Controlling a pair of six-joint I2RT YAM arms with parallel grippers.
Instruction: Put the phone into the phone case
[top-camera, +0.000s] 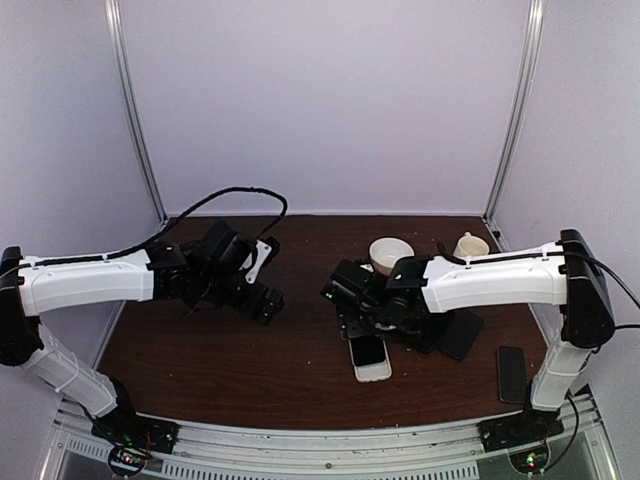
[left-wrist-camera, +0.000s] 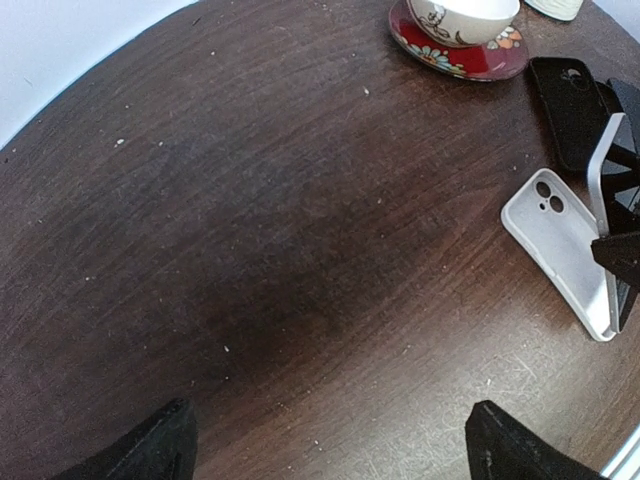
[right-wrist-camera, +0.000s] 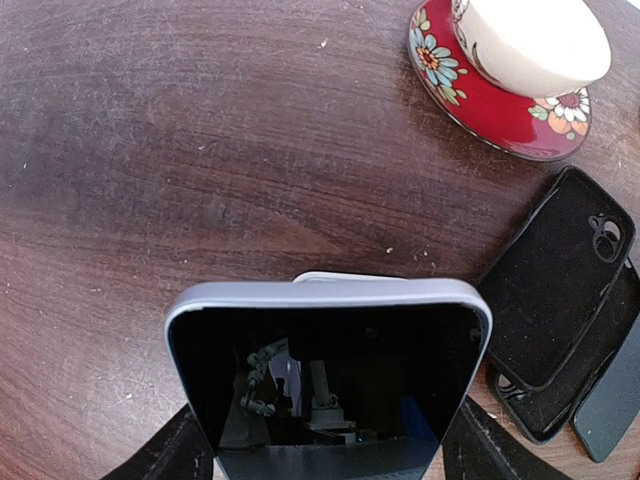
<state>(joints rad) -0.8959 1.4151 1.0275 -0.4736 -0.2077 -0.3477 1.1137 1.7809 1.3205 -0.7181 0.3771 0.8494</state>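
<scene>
The phone (right-wrist-camera: 330, 370), with a silver rim and a black screen, is tilted up on its edge, and my right gripper (right-wrist-camera: 325, 455) is shut on its sides. Under it lies the white phone case (left-wrist-camera: 560, 240), flat on the table with its open side up; the phone's lower edge is at the case's near short end. In the top view the phone (top-camera: 366, 350) and case (top-camera: 374, 371) sit just in front of the right gripper (top-camera: 360, 328). My left gripper (left-wrist-camera: 330, 450) is open over bare wood, left of the case, holding nothing.
A white bowl on a red floral saucer (right-wrist-camera: 490, 90) stands behind the case. Two black cases (right-wrist-camera: 560, 280) lie stacked to its right. A dark phone (top-camera: 511, 372) lies near the right arm's base, and a white cup (top-camera: 471, 245) stands at the back right.
</scene>
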